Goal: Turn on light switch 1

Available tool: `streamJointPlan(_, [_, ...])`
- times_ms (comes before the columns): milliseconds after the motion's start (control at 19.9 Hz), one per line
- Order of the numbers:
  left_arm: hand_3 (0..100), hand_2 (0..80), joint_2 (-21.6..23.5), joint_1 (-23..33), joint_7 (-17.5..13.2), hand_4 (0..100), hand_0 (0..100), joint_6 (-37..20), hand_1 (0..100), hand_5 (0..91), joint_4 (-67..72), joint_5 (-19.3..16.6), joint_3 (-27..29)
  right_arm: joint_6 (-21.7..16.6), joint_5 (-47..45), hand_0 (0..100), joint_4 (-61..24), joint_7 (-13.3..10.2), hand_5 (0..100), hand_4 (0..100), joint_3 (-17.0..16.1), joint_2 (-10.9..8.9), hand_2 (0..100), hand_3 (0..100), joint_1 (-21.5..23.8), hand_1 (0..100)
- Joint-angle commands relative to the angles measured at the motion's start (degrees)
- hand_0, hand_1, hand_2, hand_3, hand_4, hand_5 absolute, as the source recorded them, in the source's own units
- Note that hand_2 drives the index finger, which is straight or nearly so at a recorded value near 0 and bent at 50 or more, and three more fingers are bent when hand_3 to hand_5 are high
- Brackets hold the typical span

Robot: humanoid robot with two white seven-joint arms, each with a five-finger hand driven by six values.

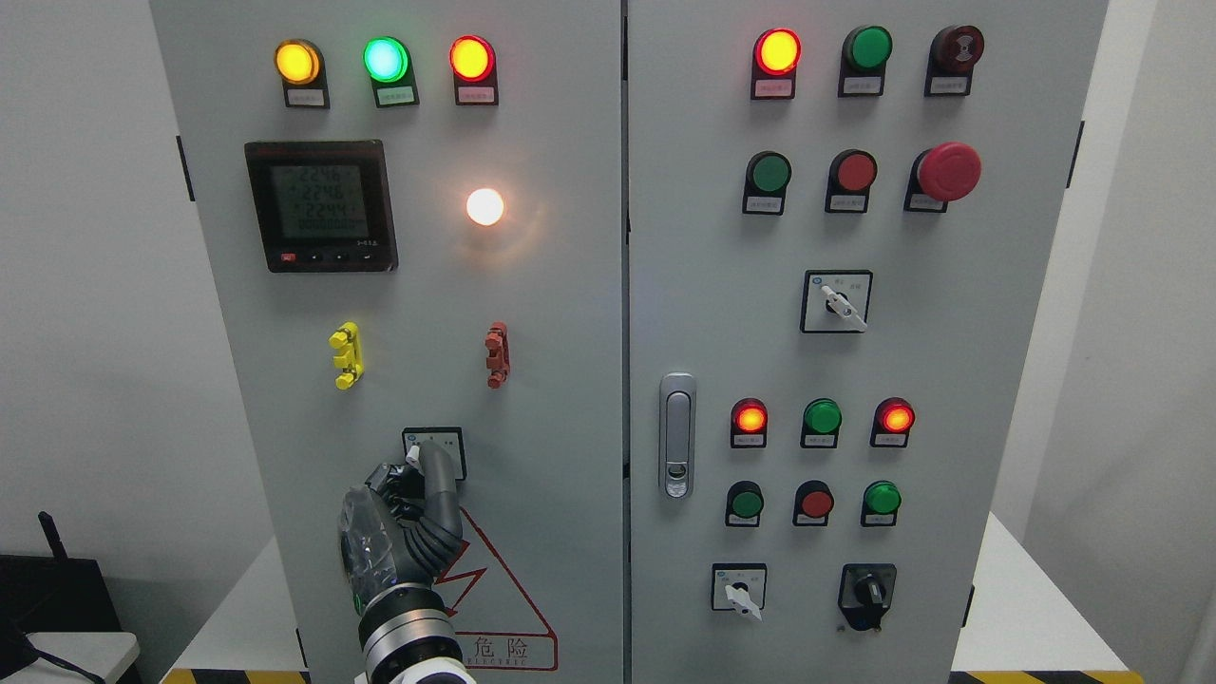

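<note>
Reaching up from the bottom edge left of the middle, the left hand [410, 513] has its dark fingers [439, 475] curled around the white knob of the small square rotary light switch [446, 445], which sits low on the left door of the grey metal electrical cabinet [570, 380] (only the top of the switch plate shows above the fingers). The grip looks closed on the knob, with one finger arched over it and the thumb side tucked beneath; how tightly it pinches cannot be told. Just below the switch the hand covers part of a red triangular warning sticker [503, 608]. Above the switch, a round white lamp [484, 206] glows brightly beside a black digital meter [320, 205], and a yellow clip [346, 355] and a reddish-brown clip [497, 353] sit between them and the switch. Along the top of the left door, amber, green and red indicator lights are lit. The right door carries more lamps, push buttons, a red mushroom stop button [948, 172] and a silver door latch [676, 435]
</note>
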Motion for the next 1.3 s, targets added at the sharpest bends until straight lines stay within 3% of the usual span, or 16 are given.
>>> streamJointPlan(0, [78,61.3,0.01,0.04,0.15,89,62,0.01,25,82.0,-0.1,0.02,-0.09,0.03,-1.05,12,0.0,-0.03,0,0,0.0,0.0,0,0,0.09,39])
streamJointPlan(150, [78,61.3,-0.08,0.04,0.06,89,58,-0.08,21,82.0,-0.1,0.02,-0.09,0.03,-0.97,12,0.0,-0.03,0,0,0.0,0.0,0,0,0.0,39])
streamJointPlan(401, [77,61.1,-0.08,0.13,0.06,89,33,-0.08,25,81.9,-0.19,0.02,0.0,0.03,-0.97,12,0.0,-0.03,0,0,0.0,0.0,0,0,0.0,39])
streamJointPlan(551, [77,61.1,-0.08,0.13,0.06,89,24,-0.08,28,81.9,-0.27,0.02,0.0,0.03,-0.97,12,0.0,-0.03,0,0,0.0,0.0,0,0,0.0,39])
streamJointPlan(1253, [78,61.9,-0.35,1.62,0.06,89,14,-0.7,32,81.9,-0.62,-0.07,0.0,0.03,-0.97,12,0.0,-0.03,0,0,0.0,0.0,0,0,0.0,39])
